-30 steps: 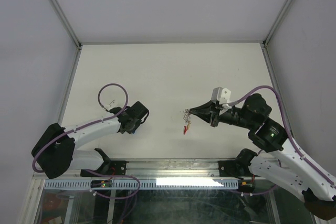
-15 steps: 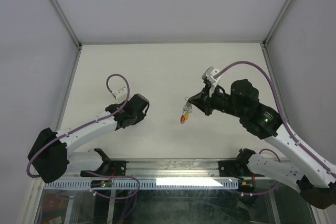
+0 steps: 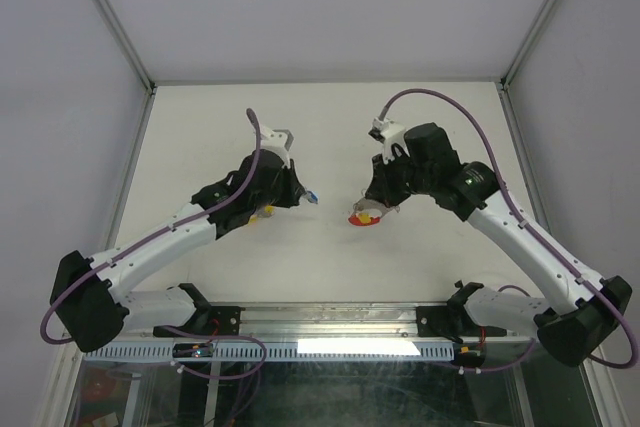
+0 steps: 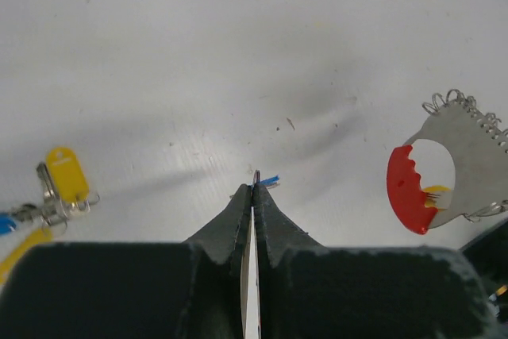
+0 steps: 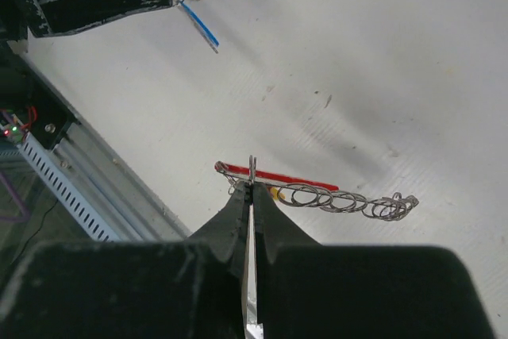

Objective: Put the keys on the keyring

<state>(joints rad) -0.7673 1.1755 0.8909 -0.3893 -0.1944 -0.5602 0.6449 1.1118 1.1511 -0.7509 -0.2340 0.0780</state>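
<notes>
My left gripper (image 4: 255, 183) is shut on a blue-tagged key (image 4: 271, 180) and holds it above the table; it also shows in the top view (image 3: 306, 194). My right gripper (image 5: 252, 177) is shut on the keyring and holds it up, facing the left gripper. The keyring's red crescent (image 4: 403, 193) and beaded chain (image 4: 470, 109) show in the left wrist view, and edge-on in the right wrist view (image 5: 295, 178). A small yellow piece (image 4: 433, 194) sits at the crescent. A yellow-tagged key (image 4: 66, 175), a second yellow tag (image 4: 22, 245) and a blue tag (image 4: 4, 224) lie together on the table.
The white table (image 3: 330, 127) is walled by grey panels at the left, right and back. The metal front rail (image 5: 71, 188) with wiring runs along the near edge, below the right gripper. The loose keys lie under the left arm (image 3: 265, 212).
The left gripper has risen from the table and swung right and farther away, with the blue-tagged key in it. The right gripper has lowered and turned the keyring toward it.
</notes>
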